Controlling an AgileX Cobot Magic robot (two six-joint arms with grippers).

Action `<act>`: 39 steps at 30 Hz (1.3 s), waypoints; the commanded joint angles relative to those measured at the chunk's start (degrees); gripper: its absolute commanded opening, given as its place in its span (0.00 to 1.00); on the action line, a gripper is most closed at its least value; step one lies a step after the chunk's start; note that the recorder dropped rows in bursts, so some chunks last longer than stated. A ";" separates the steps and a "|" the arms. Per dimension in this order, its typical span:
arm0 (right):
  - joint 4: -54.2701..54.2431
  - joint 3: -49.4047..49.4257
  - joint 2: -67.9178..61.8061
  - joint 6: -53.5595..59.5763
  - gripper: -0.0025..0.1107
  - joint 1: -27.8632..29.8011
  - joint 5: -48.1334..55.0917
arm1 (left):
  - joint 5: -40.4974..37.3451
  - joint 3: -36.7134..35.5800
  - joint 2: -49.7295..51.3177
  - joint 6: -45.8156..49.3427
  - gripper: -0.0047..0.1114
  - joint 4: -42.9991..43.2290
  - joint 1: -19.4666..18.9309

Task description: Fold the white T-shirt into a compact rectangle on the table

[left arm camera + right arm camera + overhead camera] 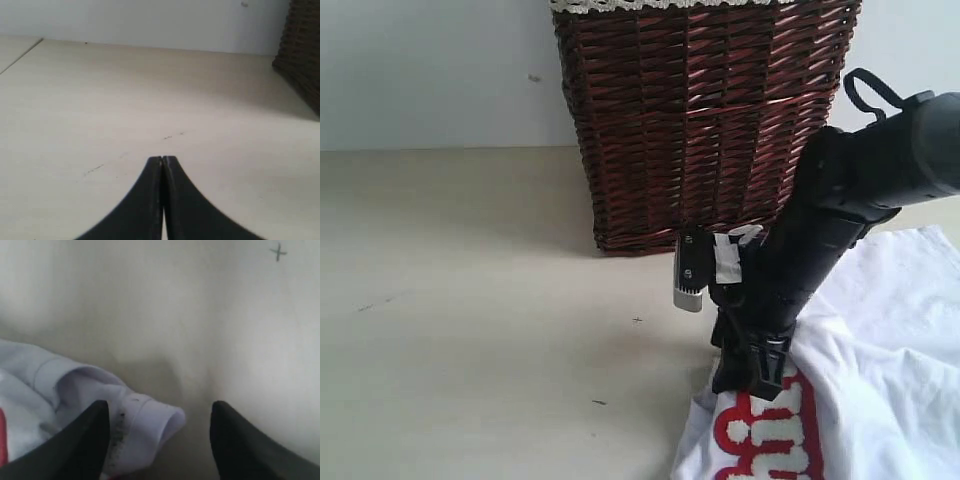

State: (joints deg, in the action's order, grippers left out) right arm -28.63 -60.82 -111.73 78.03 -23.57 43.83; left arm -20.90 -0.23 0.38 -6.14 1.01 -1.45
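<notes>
The white T-shirt (880, 330) lies crumpled at the lower right of the table (470, 300), with red-outlined letters (770, 435) showing near its front. My right gripper (750, 375) reaches down onto the shirt's left edge. In the right wrist view it (160, 412) is open: a rolled edge of the white T-shirt (150, 420) lies loose between the fingers, close to one finger (85, 440), while the other (235, 440) stands over bare table (225, 315). My left gripper (163, 159) is shut and empty, well above bare table (150, 90). It does not show in the exterior view.
A dark brown wicker basket (700, 120) stands at the back of the table, just behind my right arm; its corner (302, 55) shows in the left wrist view. A small cross mark (278, 252) is drawn on the table past the right gripper.
</notes>
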 commanded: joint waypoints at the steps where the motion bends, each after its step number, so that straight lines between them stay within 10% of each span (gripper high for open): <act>1: 3.72 -0.24 -1.15 -1.71 0.46 -0.07 4.18 | 0.64 0.23 -0.38 -0.02 0.04 -0.18 0.27; 7: 0.56 -0.24 -1.38 5.63 0.02 -0.07 6.78 | 0.64 0.23 -0.38 -0.02 0.04 -0.18 0.27; 26: -45.62 -0.24 12.43 38.44 0.02 -0.07 -1.37 | 0.64 0.23 -0.38 -0.02 0.04 -0.18 0.27; 39: -51.98 -1.34 16.43 40.58 0.02 -0.07 6.48 | 0.64 0.23 -0.38 -0.02 0.04 -0.18 0.27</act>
State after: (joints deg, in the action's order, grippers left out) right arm -76.93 -60.86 -97.89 116.63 -23.57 46.64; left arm -20.90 -0.23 0.38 -6.14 1.01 -1.45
